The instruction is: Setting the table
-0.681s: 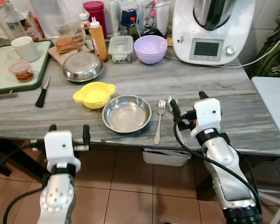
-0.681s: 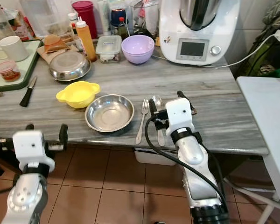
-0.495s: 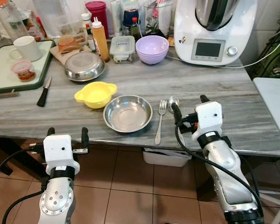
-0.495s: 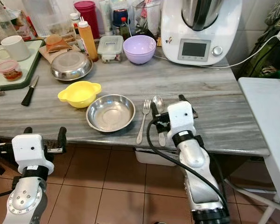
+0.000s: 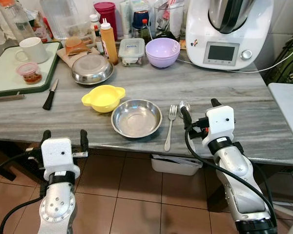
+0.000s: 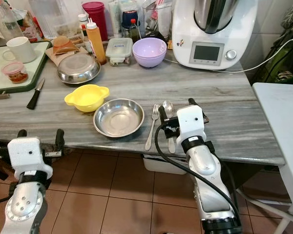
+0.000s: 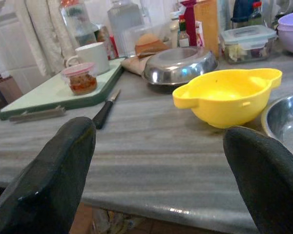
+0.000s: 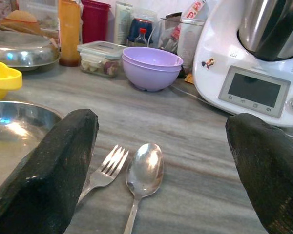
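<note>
1. Grey marble-patterned tabletop, crowded along the back: white kitchen machine, purple bowl, lidded food container, orange sauce bottle, green tray carrying a white mug and a small jar.
2. Near the front edge, a place setting laid out: steel bowl, with a yellow bowl touching its far-left rim and a second steel dish further back.
3. Right claw released, fingers spread wide, hovering low over the tabletop edge just beside the cutlery.
4. Left claw likewise spread and gripping nothing, held above the front tabletop edge, well apart from the dishes.
5. Fork lying just right of the steel bowl, tines pointing away; spoon parallel beside it, handle partly hidden under the right claw.
6. Black-handled knife left of the yellow bowl, apart from the setting.
7. Likely step: cutlery placed, arm free. Best done by lifting straight up and back, avoiding any nudge to the spoon handle, then fetching the knife.
</note>
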Robot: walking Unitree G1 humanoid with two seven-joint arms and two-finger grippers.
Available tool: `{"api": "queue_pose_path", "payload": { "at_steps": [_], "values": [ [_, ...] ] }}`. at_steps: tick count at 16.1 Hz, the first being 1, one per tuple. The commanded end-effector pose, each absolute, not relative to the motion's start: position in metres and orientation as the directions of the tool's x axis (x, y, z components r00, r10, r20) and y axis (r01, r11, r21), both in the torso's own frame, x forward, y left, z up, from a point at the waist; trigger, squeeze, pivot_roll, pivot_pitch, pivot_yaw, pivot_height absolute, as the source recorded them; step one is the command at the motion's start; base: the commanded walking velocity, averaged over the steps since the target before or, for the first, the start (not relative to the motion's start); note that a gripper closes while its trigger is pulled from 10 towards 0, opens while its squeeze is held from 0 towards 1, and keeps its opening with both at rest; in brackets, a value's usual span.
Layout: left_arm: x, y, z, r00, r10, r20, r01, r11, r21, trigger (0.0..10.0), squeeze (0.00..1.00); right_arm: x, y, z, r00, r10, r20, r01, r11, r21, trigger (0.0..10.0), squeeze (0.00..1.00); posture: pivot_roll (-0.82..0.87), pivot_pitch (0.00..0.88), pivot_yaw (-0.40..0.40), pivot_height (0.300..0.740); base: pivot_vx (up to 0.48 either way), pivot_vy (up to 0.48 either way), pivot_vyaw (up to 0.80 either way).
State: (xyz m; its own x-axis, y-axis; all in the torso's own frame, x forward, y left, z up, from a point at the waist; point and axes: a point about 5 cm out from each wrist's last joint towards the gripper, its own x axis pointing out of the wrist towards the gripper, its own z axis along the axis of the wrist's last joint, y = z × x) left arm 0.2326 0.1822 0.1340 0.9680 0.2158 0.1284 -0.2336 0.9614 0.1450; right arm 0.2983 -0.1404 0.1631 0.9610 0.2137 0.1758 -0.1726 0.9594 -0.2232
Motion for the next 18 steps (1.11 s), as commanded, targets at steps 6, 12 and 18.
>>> {"api": "queue_pose_path", "payload": {
  "at_steps": [6,12,18],
  "values": [
    [0.234,0.185,0.133,0.966,0.222,0.131,-0.242,0.956,0.165,10.0,0.0,0.298,-0.138,0.163,0.958,0.231,0.171,-0.193,0.957,-0.216,10.0,0.0,-0.05,0.093,0.059,0.74,0.0,0.0,0.0],
    [0.236,0.182,0.133,0.965,0.221,0.138,-0.243,0.954,0.173,10.0,0.0,0.298,-0.126,0.163,0.942,0.291,0.17,-0.252,0.943,-0.216,10.0,0.0,-0.05,0.085,0.055,0.74,0.0,0.0,0.0],
    [0.239,0.185,0.136,0.961,0.232,0.154,-0.257,0.951,0.171,10.0,0.0,0.298,-0.127,0.165,0.942,0.284,0.178,-0.245,0.946,-0.211,10.0,0.0,-0.06,0.086,0.055,0.74,0.0,0.0,0.0]
  ]
}}
